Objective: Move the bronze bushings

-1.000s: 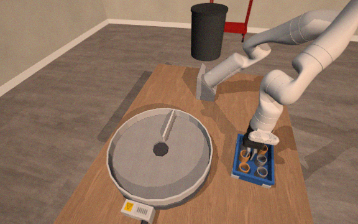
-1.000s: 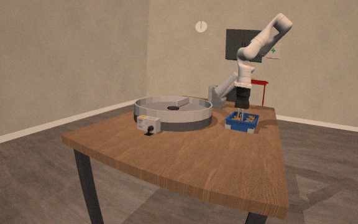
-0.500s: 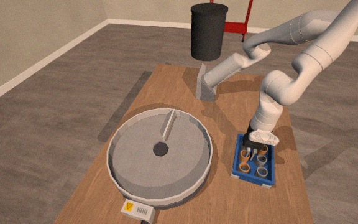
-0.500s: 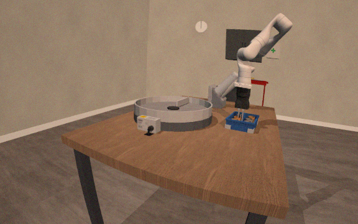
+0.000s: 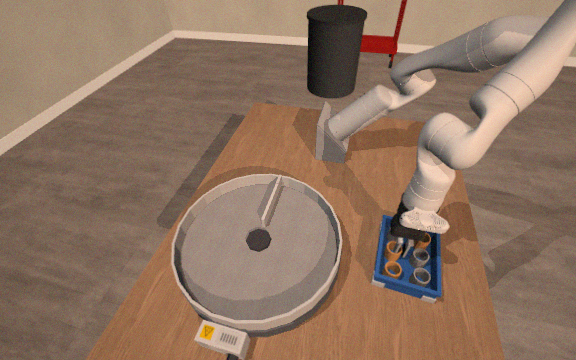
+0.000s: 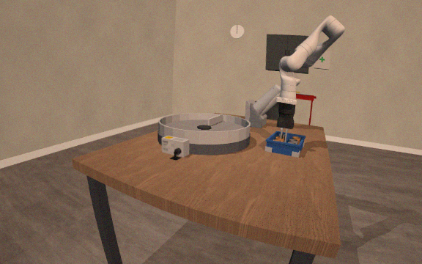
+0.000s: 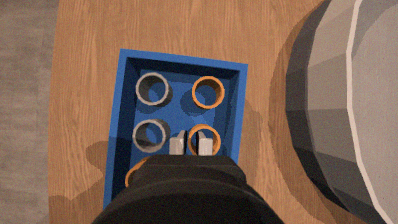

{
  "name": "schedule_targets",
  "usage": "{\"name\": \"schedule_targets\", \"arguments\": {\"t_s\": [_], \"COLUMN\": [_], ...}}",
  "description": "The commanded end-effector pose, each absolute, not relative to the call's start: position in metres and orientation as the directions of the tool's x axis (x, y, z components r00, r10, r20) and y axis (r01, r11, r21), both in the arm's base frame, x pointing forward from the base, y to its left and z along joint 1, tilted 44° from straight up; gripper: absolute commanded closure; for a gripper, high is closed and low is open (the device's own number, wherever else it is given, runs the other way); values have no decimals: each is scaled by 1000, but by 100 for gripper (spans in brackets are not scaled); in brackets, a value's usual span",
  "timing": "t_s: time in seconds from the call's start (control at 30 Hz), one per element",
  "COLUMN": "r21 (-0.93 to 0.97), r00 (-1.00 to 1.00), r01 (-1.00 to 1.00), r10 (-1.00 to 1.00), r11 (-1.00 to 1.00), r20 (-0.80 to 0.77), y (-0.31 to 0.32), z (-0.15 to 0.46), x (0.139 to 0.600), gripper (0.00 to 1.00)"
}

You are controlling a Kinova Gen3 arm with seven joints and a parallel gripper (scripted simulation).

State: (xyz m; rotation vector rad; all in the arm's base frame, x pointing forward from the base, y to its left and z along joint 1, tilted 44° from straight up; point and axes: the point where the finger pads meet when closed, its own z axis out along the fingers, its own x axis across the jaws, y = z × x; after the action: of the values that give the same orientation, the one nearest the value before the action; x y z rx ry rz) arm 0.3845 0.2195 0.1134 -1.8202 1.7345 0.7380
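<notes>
Left to right in the top view, the large round grey turntable (image 5: pixel 173 250) (image 6: pixel 215 137) (image 7: pixel 327 90) comes first; its flat grey disc (image 5: pixel 228 270) (image 7: pixel 382 100) bears no bushing, and its raised wall means each sleeve must be carried over and lowered inside; the dark hub (image 5: pixel 258 240) (image 6: pixel 204 127) and the pale upright divider (image 5: pixel 271 202) (image 6: pixel 215 119) leave broad flat areas, the sensible places for standing sleeves. Next comes the blue rectangular crate (image 5: pixel 408 291) (image 6: pixel 283 147) (image 7: pixel 243 100), holding the sleeves apart and upright, open ends up, so that a finger can enter a bore; along its turntable side stand an orange-brown bronze bushing (image 5: pixel 393 277) (image 7: pixel 223 92) and a second bronze bushing (image 5: pixel 392 258) (image 7: pixel 219 145). The black two-finger gripper (image 5: pixel 403 247) (image 6: pixel 283 141) (image 7: pixel 191 138) points down at the second one; its fingers stand partly open, a narrow gap between them, gripping nothing that shows; one appears over the bore and the other outside, probably to pinch the wall, though contact is unclear. Farther right are a grey steel bushing (image 5: pixel 421 264) (image 7: pixel 134 136) and another steel bushing (image 5: pixel 422 284) (image 7: pixel 137 89), both to stay; beyond them in that row is a third bronze bushing (image 5: pixel 429 241) (image 7: pixel 129 175), partly hidden; closing squarely on the wall looks next, since a skewed pinch could tip the sleeve.
</notes>
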Motion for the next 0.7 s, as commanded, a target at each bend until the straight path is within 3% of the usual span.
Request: {"name": "schedule_targets", "arguments": {"t_s": [0.0, 0.13, 0.17, 0.67], "r21": [-1, -1, -1, -1], "r00": [33, 33, 33, 33], "r01": [-999, -999, -999, -999], "r10": [-717, -717, -717, -717], "r11": [-45, -45, -45, -45], "r20": [-696, -696, -696, -696], "y": [220, 220, 220, 220], "z": [113, 113, 113, 113], "x": [385, 385, 385, 385], "gripper": [64, 64, 100, 100]}}
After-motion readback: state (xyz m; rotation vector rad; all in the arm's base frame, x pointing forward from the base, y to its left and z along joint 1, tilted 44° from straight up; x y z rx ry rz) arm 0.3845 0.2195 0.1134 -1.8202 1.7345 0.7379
